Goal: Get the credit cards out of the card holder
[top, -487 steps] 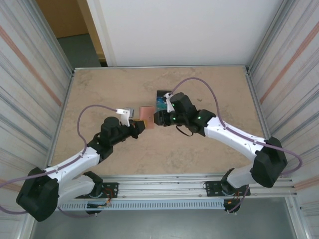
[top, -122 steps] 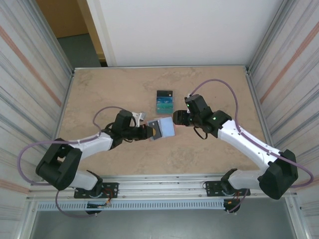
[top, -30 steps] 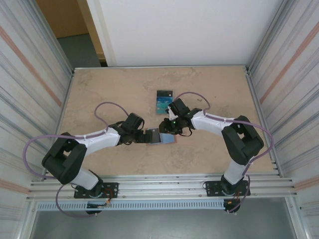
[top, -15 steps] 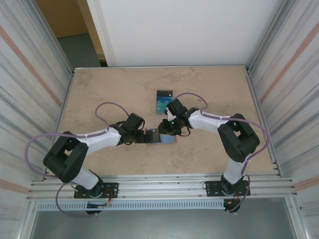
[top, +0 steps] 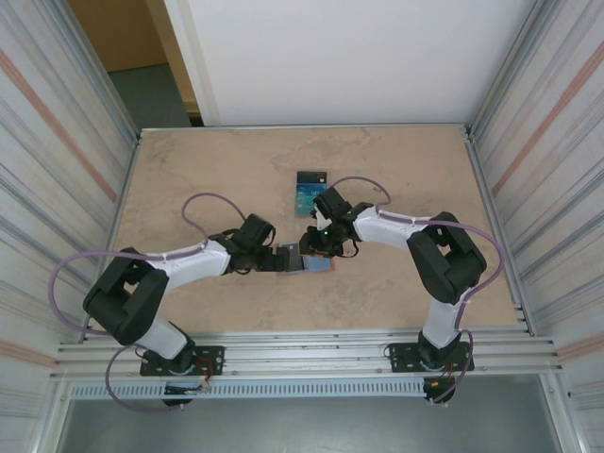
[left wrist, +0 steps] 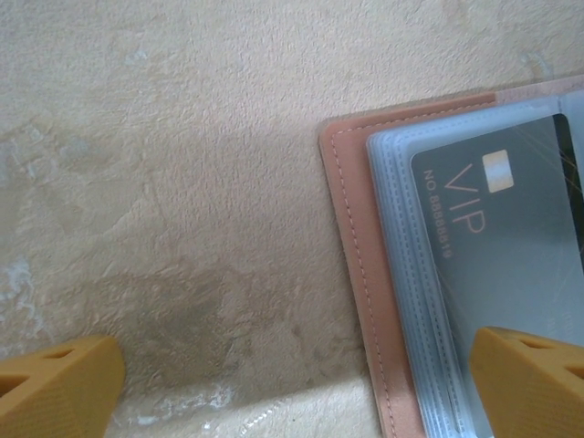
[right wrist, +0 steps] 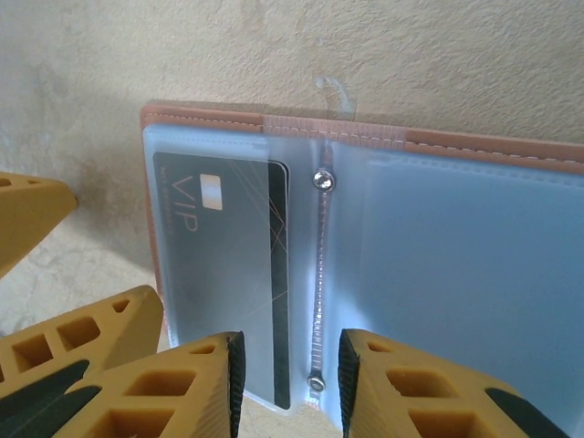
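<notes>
The card holder (top: pixel 317 265) lies open and flat on the table, reddish-brown leather (left wrist: pixel 358 274) round pale blue clear pockets (right wrist: pixel 456 265). A dark credit card marked VIP (right wrist: pixel 224 246) sits inside its left pocket (left wrist: pixel 511 237). Two more credit cards (top: pixel 310 192), dark and teal, lie on the table behind it. My left gripper (left wrist: pixel 292 392) is open wide and straddles the holder's left edge (top: pixel 282 258). My right gripper (right wrist: pixel 287 383) hangs low over the holder's back edge. Its jaws stand a little apart beside the riveted spine, with nothing clamped.
The left arm's orange fingers (right wrist: pixel 87 328) show beside the holder's left side in the right wrist view. Ribbed metal walls (top: pixel 57 189) close in the table on both sides. Bare stone-patterned tabletop (top: pixel 208 170) stretches to the left and the back.
The right arm's elbow has folded a little further in, while its gripper stays at the holder. The left gripper has come down and opened, and the holder now lies on the table.
</notes>
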Controlling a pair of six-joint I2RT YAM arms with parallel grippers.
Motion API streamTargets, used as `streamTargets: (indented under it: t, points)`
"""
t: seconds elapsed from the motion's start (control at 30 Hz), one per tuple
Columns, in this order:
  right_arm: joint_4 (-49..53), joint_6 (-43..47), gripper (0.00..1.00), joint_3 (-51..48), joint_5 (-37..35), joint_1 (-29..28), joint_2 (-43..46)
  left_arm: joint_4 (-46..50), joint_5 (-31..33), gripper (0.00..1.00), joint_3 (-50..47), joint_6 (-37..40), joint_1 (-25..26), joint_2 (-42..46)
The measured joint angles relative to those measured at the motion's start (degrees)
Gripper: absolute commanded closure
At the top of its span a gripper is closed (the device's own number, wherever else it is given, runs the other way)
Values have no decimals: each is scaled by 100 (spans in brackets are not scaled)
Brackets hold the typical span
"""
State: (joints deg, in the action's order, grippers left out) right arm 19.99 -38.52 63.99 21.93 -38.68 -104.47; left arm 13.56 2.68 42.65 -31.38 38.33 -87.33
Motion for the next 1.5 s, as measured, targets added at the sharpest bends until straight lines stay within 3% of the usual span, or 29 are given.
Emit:
streamTargets:
  t: [0.07,0.27,0.57,1.03,1.5]
  points:
    - [-2,2,66,0,-28,0,2,24,90,19,11,35,85,-17]
    - [0,59,65,-2,-195,11,111,-37,151,31,-13,125,203,321]
    - [-9,149,66,-9,-260,11,326,59,409,27,151,356,203,800]
    - [-44,146,64,-50,-262,11,326,551,647,20,424,546,428,-9]
    - [-26,146,63,-144,-310,11,326,551,708,20,525,568,483,-350]
